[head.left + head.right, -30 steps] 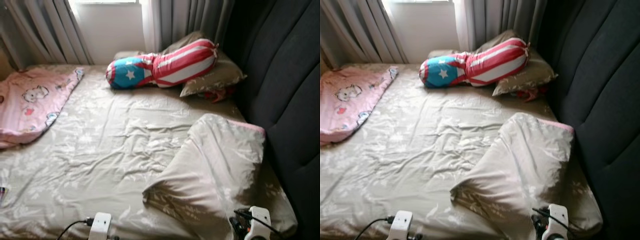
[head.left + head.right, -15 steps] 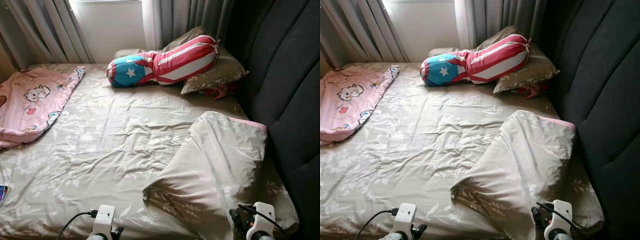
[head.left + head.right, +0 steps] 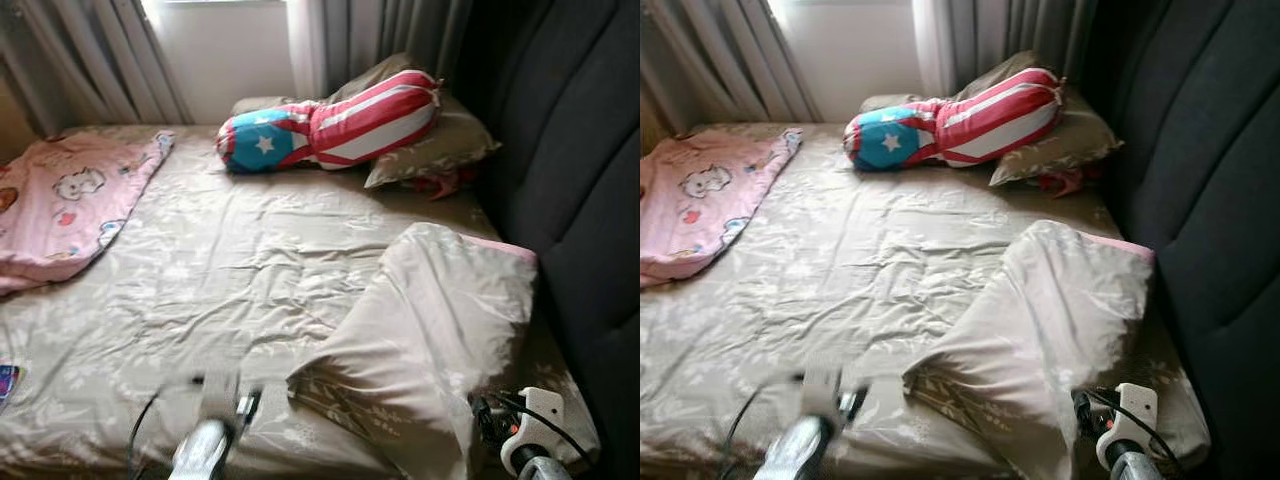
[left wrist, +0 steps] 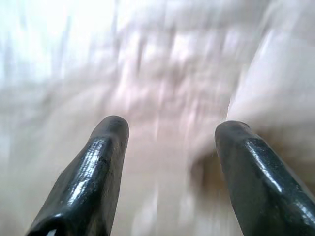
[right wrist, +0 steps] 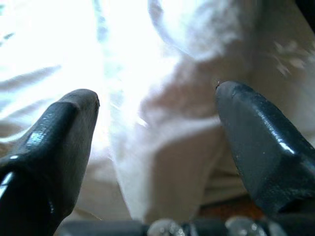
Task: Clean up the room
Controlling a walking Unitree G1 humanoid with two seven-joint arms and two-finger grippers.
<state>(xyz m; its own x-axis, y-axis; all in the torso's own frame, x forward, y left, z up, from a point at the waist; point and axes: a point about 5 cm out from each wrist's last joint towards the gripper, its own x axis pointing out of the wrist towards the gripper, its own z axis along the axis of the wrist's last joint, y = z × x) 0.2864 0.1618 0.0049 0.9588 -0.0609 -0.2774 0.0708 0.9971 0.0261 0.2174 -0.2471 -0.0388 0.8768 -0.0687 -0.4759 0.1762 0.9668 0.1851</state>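
Bed sheet [image 3: 230,260]: beige-grey, pale floral print. Folded-back cover [image 3: 440,330]: same print, pink edge noted. Bolster [image 3: 330,125]: red and white stripes, blue end with white star. Blanket [image 3: 70,205]: pink, cartoon figures. Headboard [image 3: 590,180]: dark charcoal. Curtains [image 3: 90,60]: grey. Gripper fingers [image 4: 93,182]: glossy black.

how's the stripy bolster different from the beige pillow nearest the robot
The bolster is a long cylinder in red and white stripes with a blue end bearing a white star; the near pillow is flat, broad and beige with a faint leaf print. The bolster lies at the far end, leaning on another pillow; the near pillow lies crumpled by the dark headboard, a pink edge showing. Both rest on the same bed sheet.
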